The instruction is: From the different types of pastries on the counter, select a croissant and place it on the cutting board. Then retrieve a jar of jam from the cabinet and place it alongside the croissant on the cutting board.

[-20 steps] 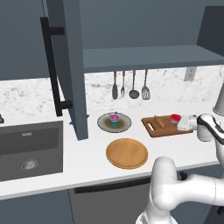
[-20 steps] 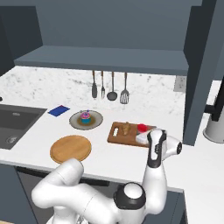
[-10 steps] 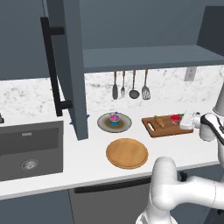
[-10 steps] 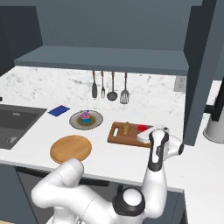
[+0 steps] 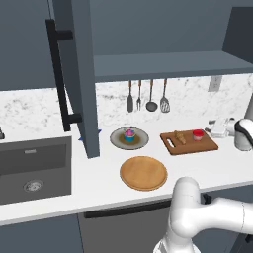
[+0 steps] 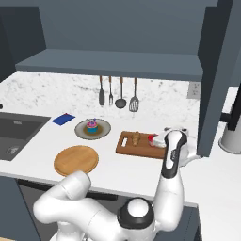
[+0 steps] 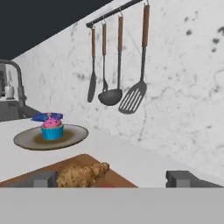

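Jar of jam point(image 5: 198, 134): stands upright at the right end of the cutting board point(image 5: 189, 145), centre-right of the left base frame, just beside the croissant point(image 5: 180, 137) and apart from it. Judged rigid, fairly weighty for its size, smooth-walled and breakable; best taken across the body below the red lid, square on, with even pressure. Croissant judged light, soft and crumbly; hold at mid-length, lightly, if it must be shifted.

Surroundings, left to right in the left base frame: sink point(image 5: 32, 168) at lower left; open cabinet door point(image 5: 75, 74) hanging over the surface point(image 5: 94, 180); pink-frosted cupcake point(image 5: 129, 134) on a grey plate point(image 5: 118, 141); round wooden plate point(image 5: 144, 173) in front; utensils point(image 5: 147, 96) on the back wall above.

Claw point(image 7: 113, 178): released, fingers point(image 7: 44, 179) spread wide at the bottom of the hand frame, nothing between them; the croissant lies just ahead of the left one.

Obstructions: judged few; the cabinet door edge at the right of the right base frame stands near the arm
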{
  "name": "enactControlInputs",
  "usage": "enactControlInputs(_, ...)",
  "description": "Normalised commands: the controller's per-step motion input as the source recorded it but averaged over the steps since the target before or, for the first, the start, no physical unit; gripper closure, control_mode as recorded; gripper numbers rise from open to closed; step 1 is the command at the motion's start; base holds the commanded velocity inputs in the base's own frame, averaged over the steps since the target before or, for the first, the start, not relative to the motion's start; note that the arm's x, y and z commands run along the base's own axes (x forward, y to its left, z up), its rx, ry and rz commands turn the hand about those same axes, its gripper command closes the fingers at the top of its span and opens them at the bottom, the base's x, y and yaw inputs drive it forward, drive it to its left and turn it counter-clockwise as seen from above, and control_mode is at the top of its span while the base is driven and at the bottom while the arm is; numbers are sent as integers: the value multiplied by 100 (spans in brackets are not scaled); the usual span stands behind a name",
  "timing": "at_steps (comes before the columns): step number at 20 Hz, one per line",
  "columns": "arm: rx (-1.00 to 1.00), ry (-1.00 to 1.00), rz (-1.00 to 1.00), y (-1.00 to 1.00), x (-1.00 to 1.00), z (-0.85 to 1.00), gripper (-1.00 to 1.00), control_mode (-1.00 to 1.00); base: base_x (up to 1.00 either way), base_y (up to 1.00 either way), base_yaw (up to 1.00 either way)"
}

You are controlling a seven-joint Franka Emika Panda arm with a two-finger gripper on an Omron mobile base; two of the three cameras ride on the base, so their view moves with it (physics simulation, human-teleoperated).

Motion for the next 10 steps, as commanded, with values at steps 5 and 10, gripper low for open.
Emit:
enactControlInputs(5, 0, 1, -12, -50, -91, 56, -100, -100, 0, 0, 0)
enactControlInputs(10, 0, 0, -16, -31, -100, 42, -100, -100, 0, 0, 0)
